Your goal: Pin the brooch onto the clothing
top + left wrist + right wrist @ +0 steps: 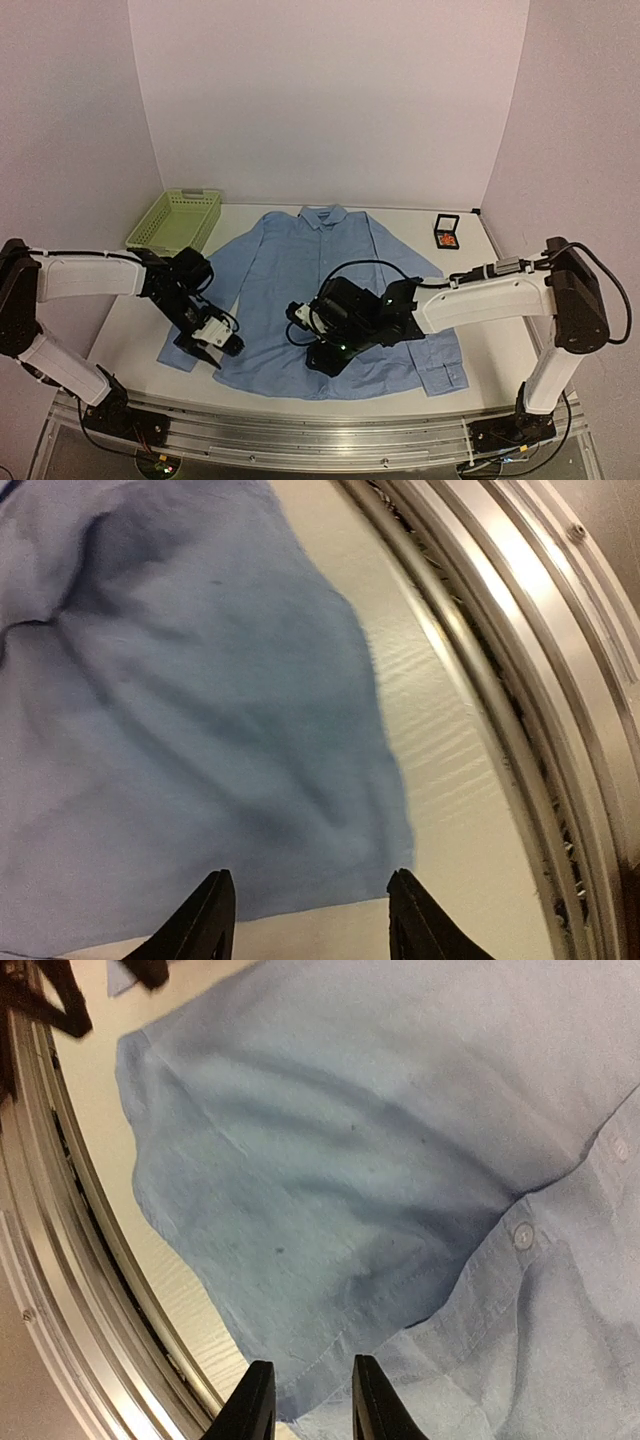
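Top external: the clothing (330,270) lies flat on the table (130,330), collar at the far side, hem toward the arm bases, both sleeves angled out and down. The brooch (446,240) sits inside the small black box (446,222) at the far right of the table, clear of the shirt's right sleeve and well apart from both grippers, so it's not on the fabric. Pale green basket (175,220) at far left, near the left shoulder. Left gripper (222,340) is low over the left sleeve's cuff end. Right gripper (297,320) reaches across to the lower middle of the shirt front. Left wrist: left gripper (310,875) has its jaws wide apart with nothing between them; tips sit over the edge of blue fabric, bare table to the right of it and the metal rail (520,680) beyond. Right wrist: right gripper (310,1365) has its jaws at a narrow gap with nothing pinched; tips point at the shirt's hem edge, which shows just past them. Button placket runs up the right side of that view, one button (522,1236) plainly visible. Fabric is loosely rumpled with soft folds. A strip of table and the rail (40,1210) show on the left.
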### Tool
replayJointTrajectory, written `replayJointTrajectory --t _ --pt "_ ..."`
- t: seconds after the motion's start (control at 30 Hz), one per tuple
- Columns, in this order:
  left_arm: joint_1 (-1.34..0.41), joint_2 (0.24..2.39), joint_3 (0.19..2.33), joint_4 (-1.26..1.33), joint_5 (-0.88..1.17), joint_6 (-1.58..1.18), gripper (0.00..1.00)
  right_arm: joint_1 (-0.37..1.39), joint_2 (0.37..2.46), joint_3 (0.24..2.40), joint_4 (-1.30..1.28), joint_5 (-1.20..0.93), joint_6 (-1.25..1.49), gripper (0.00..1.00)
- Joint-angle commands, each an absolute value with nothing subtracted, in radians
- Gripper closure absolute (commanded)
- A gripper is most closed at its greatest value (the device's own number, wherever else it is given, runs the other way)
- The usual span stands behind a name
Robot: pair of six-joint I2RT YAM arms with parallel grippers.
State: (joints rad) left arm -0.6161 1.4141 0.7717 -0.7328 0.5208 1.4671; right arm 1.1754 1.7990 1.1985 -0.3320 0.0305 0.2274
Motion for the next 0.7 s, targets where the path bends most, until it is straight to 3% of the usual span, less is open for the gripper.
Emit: replayJointTrajectory --t 0.0,0.17,0.4,0.53,0.67 --pt "-0.585 1.542 1.041 -0.877 0.671 1.458 0.48 1.178 1.836 1.186 -0.361 0.039 0.22 0.8" --pt "-0.585 1.804 1.292 -0.738 0.768 1.152 0.5 1.179 1.882 1.161 -0.35 0.02 0.22 0.85" --pt "-0.546 2.141 1.578 -0.397 0.532 0.786 0.51 1.221 1.851 1.08 -0.35 0.037 0.222 0.87" --pt "-0.504 2.271 1.681 -0.394 0.424 0.762 0.51 1.231 1.867 1.036 -0.348 0.012 0.221 0.87" --pt "-0.488 2.282 1.603 -0.32 0.378 0.847 0.51 1.233 1.863 0.99 -0.351 -0.008 0.219 0.88"
